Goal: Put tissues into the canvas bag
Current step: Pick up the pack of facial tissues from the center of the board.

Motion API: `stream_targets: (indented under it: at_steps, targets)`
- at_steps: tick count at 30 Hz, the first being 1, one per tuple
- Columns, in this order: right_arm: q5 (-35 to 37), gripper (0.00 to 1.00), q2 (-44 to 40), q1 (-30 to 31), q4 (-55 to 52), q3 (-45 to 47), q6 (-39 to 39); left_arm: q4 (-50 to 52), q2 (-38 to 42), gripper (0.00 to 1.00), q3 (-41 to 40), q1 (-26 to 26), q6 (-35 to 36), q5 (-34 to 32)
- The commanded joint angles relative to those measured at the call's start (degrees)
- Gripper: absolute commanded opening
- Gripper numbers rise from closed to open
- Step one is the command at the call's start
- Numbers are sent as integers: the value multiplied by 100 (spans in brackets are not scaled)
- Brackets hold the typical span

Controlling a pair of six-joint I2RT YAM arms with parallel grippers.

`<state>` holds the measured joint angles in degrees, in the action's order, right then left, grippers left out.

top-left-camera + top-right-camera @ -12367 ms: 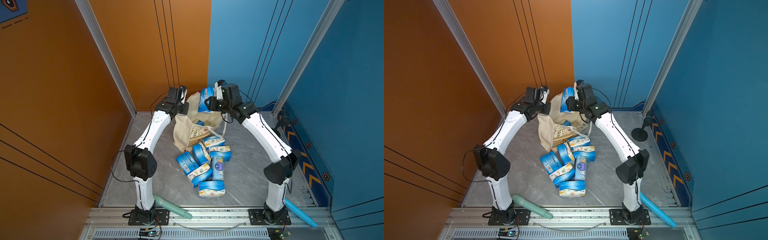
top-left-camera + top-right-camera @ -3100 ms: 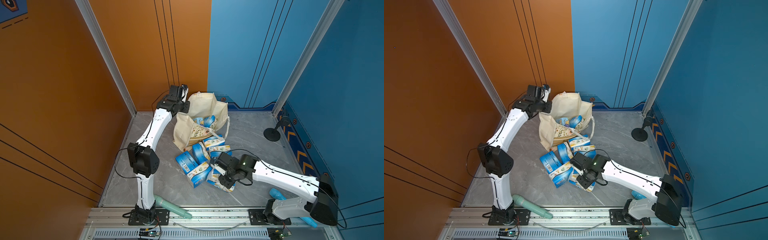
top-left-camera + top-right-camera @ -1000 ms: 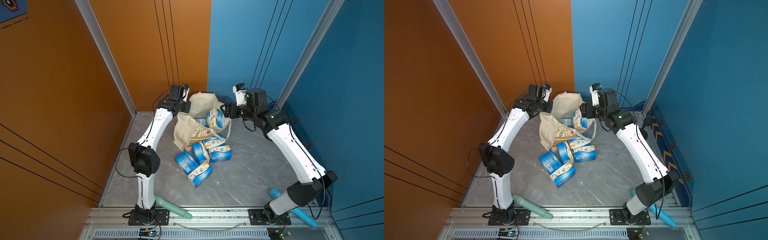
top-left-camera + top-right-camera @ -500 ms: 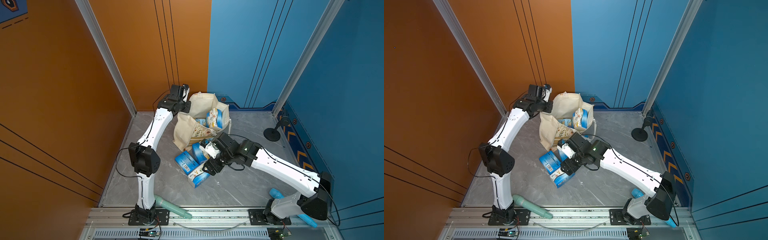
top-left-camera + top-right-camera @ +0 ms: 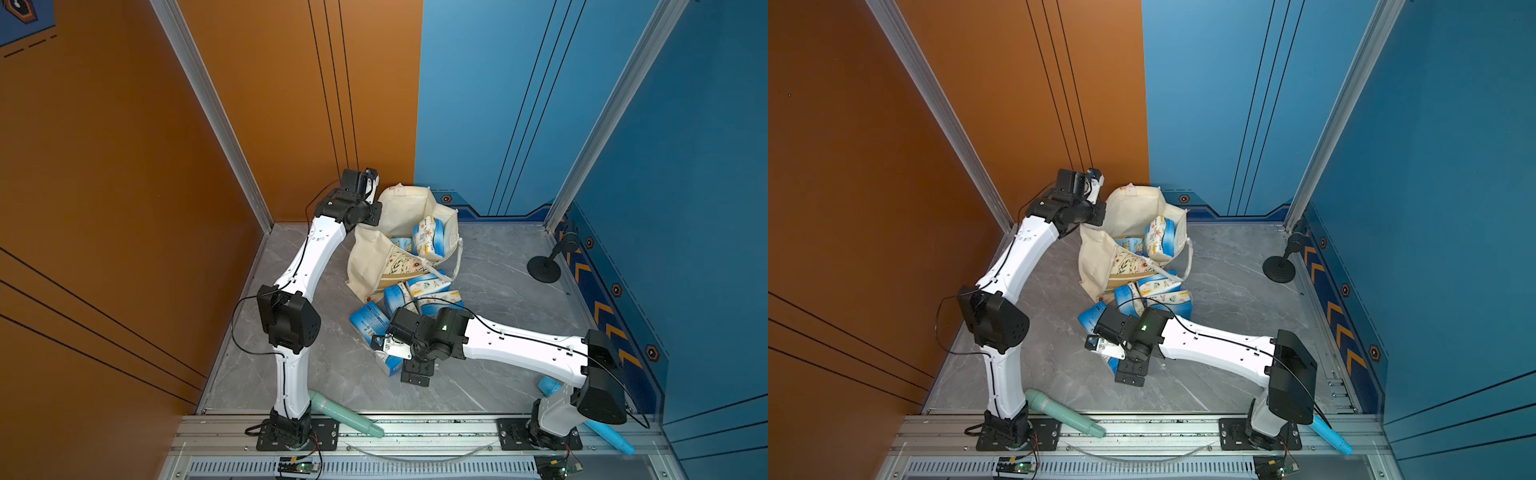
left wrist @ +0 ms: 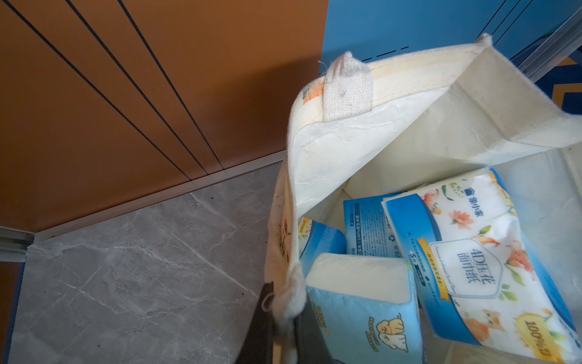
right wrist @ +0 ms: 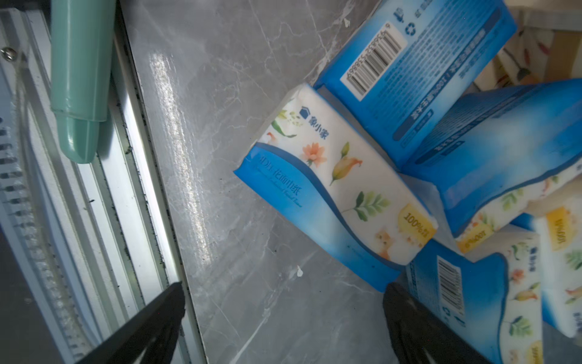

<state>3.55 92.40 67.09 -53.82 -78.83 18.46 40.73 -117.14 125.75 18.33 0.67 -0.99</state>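
Your left hand (image 6: 282, 318) pinches the canvas bag (image 5: 372, 259) rim, holding the mouth open, with several tissues (image 6: 466, 261) inside. Your right hand (image 7: 283, 291) spreads wide over the nearest loose pack (image 7: 340, 189) on the desk (image 7: 236, 94) — next pick, likely.

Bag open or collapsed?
Open. The left gripper holds the bag by its rim; the mouth gapes and packs show inside.
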Motion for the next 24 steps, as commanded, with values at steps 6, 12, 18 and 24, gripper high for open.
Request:
stream_targets:
  at_steps: [6,12,18,24]
  targets:
    - [150,100,-114,-46,300,57,1115,95,3,0,-60,-54,52,108]
    - [-58,100,203,-64,290,-107,1420,100,-2,0,-69,-66,48,126]
    - [-11,100,533,-148,289,-384,1638,99,-4,0,-53,-84,48,152]
    - [-39,100,859,-235,334,-590,1808,102,-19,0,-51,-97,48,181]
